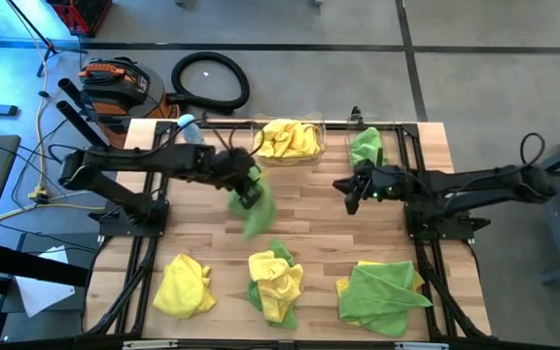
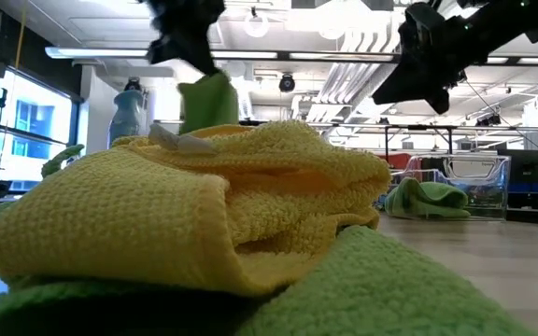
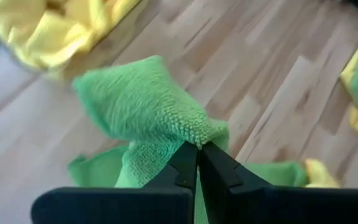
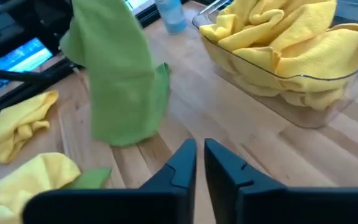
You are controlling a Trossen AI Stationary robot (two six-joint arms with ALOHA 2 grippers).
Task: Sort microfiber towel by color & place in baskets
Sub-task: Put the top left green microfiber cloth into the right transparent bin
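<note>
A green towel (image 1: 257, 216) hangs over the middle of the table from my left gripper (image 1: 250, 193), which is shut on it. My right gripper (image 1: 349, 192) hovers to its right, fingers a narrow gap apart (image 4: 199, 154), holding nothing. At the far edge stands a clear basket (image 1: 317, 138) filled with yellow towels (image 1: 288, 139). To its right, a narrower basket (image 2: 479, 182) holds a green towel (image 1: 366, 146). Along the near edge lie a yellow towel (image 1: 183, 285), a yellow and green pile (image 1: 275, 284), and a green towel on a yellow one (image 1: 382, 292). My left gripper pinches a bunched fold (image 3: 194, 134) at the green towel's top between its two fingertips (image 3: 185, 163), coming from above and slanting down. Several layers are gathered at the pinch. The towel hangs slack below the fingers (image 4: 120, 87), and its lower end rests on the table.
A clear water bottle with a blue cap (image 1: 187, 126) stands at the far left of the table, beside the yellow basket. Bare wood lies between the two arms and in front of the baskets. Black frame rails run along both table sides.
</note>
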